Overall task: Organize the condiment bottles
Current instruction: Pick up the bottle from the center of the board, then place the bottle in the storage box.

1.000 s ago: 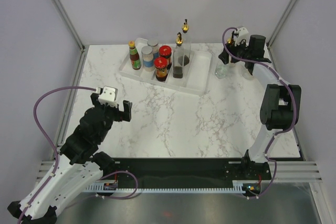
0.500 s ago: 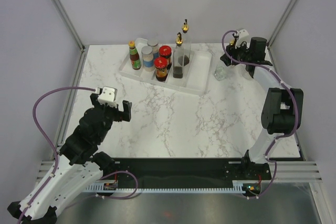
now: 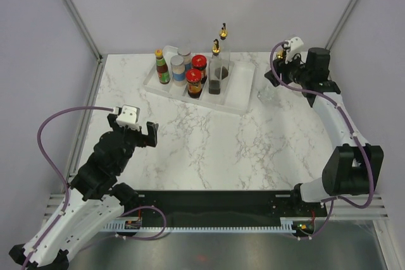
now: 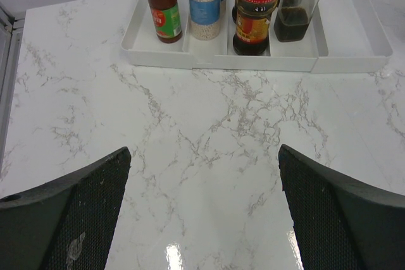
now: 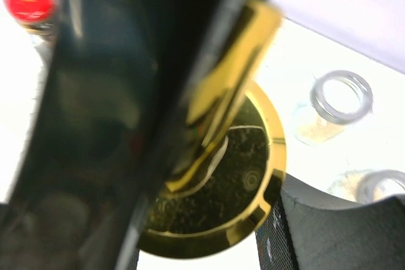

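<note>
- Swinging outward over the last second, the right arm now has its elbow toward the near right edge. The right claw (image 3: 273, 76) has narrowed over the glassware at the far right of the table (image 3: 209, 150).
- In the right wrist view that claw looks clenched on the round gold top of a spouted bottle (image 5: 243, 210), with the cap filling the gap between the fingers. The glass body below is hidden, so I cannot tell whether it is lifted.
- This bottle is outside the tray (image 3: 239, 90), just to its right, and two small jars (image 5: 335, 99) stand close by on the table.
- Already in the tray are a sauce bottle (image 3: 163, 67), spice jars (image 3: 178, 69), red-lidded jars (image 3: 194, 82) and two tall bottles (image 3: 218, 71). The tray's right-hand section is bare.
- The left claw (image 4: 204, 156) has not shifted. It hangs released and spread wide over the near left of the table, holding nothing.
- The grasp seems made, so the next step is probably a straight lift and a carry left to the bare section. A tall bottle held by its top may swing, and the nearby jars could be knocked.
</note>
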Robot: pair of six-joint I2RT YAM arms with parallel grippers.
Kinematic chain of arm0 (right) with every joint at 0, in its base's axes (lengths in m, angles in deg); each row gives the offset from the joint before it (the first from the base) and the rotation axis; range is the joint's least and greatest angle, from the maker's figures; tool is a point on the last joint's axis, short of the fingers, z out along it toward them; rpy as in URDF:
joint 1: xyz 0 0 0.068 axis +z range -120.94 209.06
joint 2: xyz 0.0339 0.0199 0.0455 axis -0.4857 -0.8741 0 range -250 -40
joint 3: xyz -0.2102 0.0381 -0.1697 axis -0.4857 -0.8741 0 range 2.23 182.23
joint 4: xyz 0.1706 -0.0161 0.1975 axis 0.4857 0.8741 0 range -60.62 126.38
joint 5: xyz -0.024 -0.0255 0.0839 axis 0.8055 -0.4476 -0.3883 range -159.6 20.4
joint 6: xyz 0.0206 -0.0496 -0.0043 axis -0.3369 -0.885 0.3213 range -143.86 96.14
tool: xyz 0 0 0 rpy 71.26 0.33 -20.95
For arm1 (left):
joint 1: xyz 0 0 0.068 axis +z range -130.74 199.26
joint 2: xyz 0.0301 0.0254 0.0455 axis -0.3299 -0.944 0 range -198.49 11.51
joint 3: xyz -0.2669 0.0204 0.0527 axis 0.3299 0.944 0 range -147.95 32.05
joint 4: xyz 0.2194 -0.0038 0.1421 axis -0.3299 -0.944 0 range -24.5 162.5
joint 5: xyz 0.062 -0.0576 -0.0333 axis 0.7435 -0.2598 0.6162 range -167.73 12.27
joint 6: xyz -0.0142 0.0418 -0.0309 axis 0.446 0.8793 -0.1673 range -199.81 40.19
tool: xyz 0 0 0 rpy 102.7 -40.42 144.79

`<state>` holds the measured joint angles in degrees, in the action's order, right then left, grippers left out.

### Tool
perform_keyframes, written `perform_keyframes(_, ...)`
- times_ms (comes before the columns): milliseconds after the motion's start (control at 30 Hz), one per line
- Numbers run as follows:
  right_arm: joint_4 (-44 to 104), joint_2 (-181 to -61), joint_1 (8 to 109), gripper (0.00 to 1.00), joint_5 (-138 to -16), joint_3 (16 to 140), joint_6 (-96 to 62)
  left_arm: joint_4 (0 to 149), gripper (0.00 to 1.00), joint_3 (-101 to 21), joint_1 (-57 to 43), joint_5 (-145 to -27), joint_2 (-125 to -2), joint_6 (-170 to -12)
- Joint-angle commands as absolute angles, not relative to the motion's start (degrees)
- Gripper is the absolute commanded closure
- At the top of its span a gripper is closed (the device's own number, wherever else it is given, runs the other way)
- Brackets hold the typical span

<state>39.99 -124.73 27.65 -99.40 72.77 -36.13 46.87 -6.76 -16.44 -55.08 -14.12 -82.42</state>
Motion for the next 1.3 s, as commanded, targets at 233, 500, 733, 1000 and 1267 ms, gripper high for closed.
perform_keyframes(233,39.48,-122.87,43.01,1.00,-100.37,79.38,-32.83,48.95,0.00,-6.18,-16.42,-53.56,-12.75,-82.18)
perform_keyframes(500,39.48,-131.31,52.43,1.00,-94.30,87.82,-34.49,49.03,0.00,-6.01,-16.42,-53.04,-12.57,-82.09)
perform_keyframes(733,38.52,-140.45,55.51,1.00,-91.22,95.38,-35.11,49.03,0.00,-6.01,-16.42,-52.86,-12.92,-82.00)
perform_keyframes(1000,36.59,-146.44,56.92,1.00,-87.79,101.36,-35.73,49.03,0.00,-6.01,-16.33,-52.68,-13.36,-81.92)
perform_keyframes(1267,34.04,-150.13,57.53,1.00,-85.59,102.25,-36.78,49.21,0.00,-5.92,-16.42,-52.68,-13.72,-81.74)
